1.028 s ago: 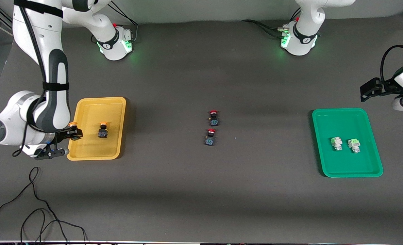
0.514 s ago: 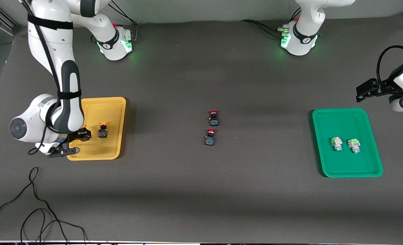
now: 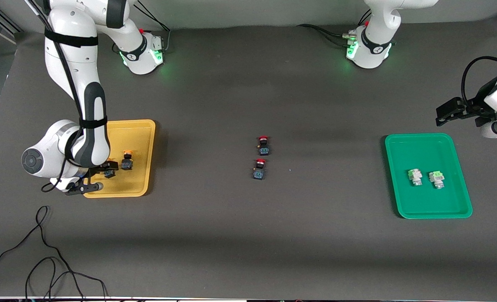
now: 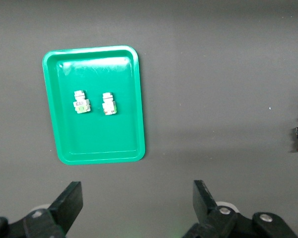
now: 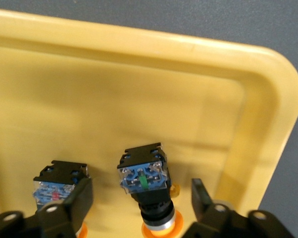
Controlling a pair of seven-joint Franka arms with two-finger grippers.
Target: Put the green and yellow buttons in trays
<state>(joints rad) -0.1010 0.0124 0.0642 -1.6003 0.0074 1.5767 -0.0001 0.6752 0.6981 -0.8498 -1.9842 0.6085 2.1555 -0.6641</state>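
Observation:
The yellow tray (image 3: pixel 139 134) lies at the right arm's end of the table. My right gripper (image 3: pixel 105 170) hangs low over it, open. One yellow button (image 5: pixel 143 176) lies between its fingers, touching neither. Another yellow button (image 3: pixel 126 160) lies beside it, partly hidden by a finger (image 5: pixel 72 203) in the right wrist view. At the left arm's end, the green tray (image 3: pixel 424 144) holds two green buttons (image 3: pixel 415 177) (image 3: pixel 437 179), also seen as green buttons (image 4: pixel 81 101) (image 4: pixel 108 104). My left gripper (image 3: pixel 445 113) waits open and empty, up beside the green tray (image 4: pixel 97 148).
Two black switches with red caps (image 3: pixel 263 145) (image 3: pixel 259 169) lie at the middle of the table. A loose black cable (image 3: pixel 42 251) curls at the table's near edge toward the right arm's end. The robot bases (image 3: pixel 143 52) (image 3: pixel 368 50) stand along the far edge.
My right arm carried a yellow button in over the yellow tray, beside the other one, then opened its fingers and let it go. My left gripper drifted slightly.

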